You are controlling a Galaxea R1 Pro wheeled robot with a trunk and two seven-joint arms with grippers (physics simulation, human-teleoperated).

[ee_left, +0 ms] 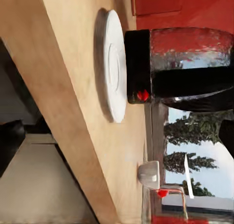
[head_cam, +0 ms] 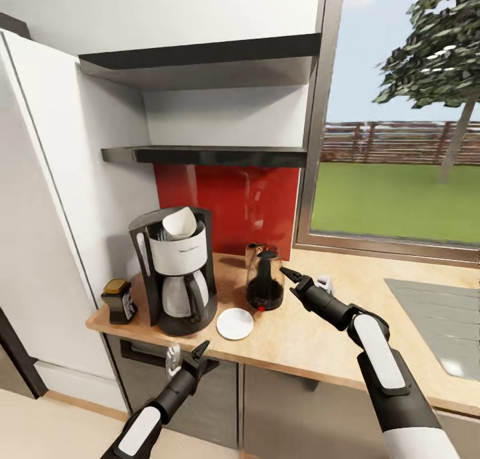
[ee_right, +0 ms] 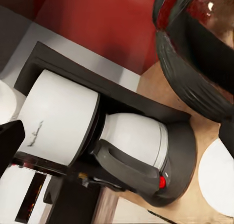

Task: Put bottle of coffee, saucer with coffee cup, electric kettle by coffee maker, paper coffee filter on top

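Standing just beside the right hand (head_cam: 288, 273): electric kettle (head_cam: 265, 287).

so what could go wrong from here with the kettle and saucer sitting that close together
1. The right gripper hovers right beside the electric kettle; a sideways nudge could push it onto the saucer just in front.
2. The saucer lies near the countertop front edge, with the left gripper just below; reaching up could knock it off.
3. The paper filter sits tilted in the coffee maker and could be dislodged.
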